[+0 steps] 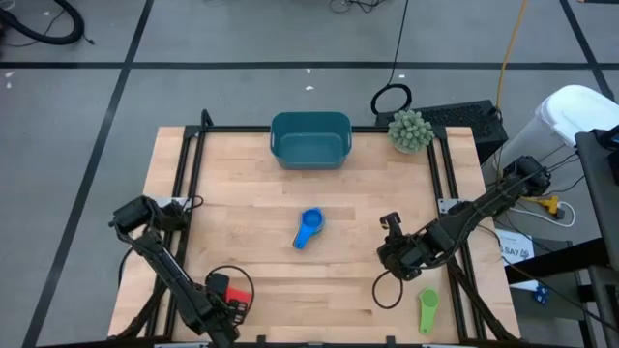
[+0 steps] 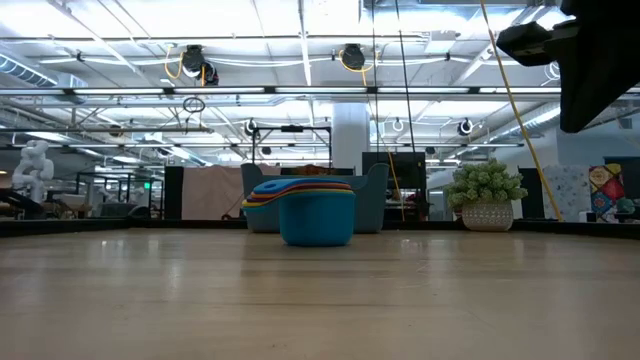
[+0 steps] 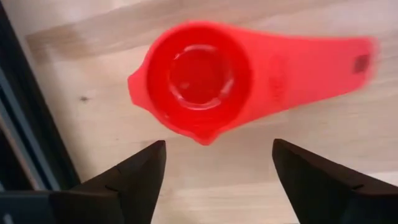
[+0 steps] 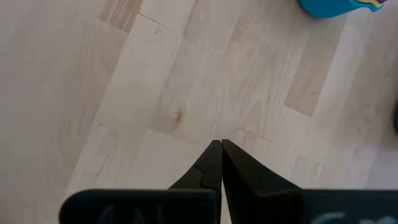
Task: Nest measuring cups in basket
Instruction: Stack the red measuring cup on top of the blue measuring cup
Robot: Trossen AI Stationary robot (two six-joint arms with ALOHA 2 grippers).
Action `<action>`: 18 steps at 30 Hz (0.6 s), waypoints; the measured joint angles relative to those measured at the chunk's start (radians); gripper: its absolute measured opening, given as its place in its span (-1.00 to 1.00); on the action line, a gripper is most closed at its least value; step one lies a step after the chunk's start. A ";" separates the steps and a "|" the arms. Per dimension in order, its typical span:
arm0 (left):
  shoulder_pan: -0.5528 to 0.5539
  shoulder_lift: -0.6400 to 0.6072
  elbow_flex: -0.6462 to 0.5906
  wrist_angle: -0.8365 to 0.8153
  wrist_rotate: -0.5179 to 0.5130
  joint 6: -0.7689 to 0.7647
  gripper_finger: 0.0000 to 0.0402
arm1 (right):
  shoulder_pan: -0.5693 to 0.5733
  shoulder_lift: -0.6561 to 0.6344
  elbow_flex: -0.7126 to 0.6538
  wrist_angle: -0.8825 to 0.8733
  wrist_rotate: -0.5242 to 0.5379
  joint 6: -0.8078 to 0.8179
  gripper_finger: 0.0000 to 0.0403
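A pale wood tabletop (image 1: pixel 290 275) stands on grey floor (image 1: pixel 193 87) marked with dark lines. Behind it, a workshop with bright ceiling lights (image 2: pixel 330 15) and a white pillar (image 2: pixel 350 125).

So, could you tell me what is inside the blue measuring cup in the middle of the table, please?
Smaller cups are nested in the blue measuring cup: the low view shows yellow, orange and red rims stacked above its edge. Their bowls are hidden by its wall, so an exact count is not possible.

A: Any legible txt or labels?
B: Not really. Red cup (image 3: pixel 205 81) has a small dark mark on its handle, upper right of left wrist view, too blurred to read.
A: Anything else?
B: White tag (image 1: pixel 514 249) w/ print, right edge of high view, too small to read.
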 joint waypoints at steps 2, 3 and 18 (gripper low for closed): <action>0.000 -0.031 0.001 -0.003 -0.043 -0.022 0.43 | -0.006 0.000 0.000 0.000 -0.001 0.000 -1.00; -0.001 -0.044 0.002 -0.010 -0.065 -0.033 0.41 | -0.008 0.000 0.000 0.000 -0.002 0.000 -1.00; 0.042 -0.059 -0.050 -0.172 -0.085 0.299 0.40 | -0.010 -0.001 -0.106 0.086 -0.034 0.021 -1.00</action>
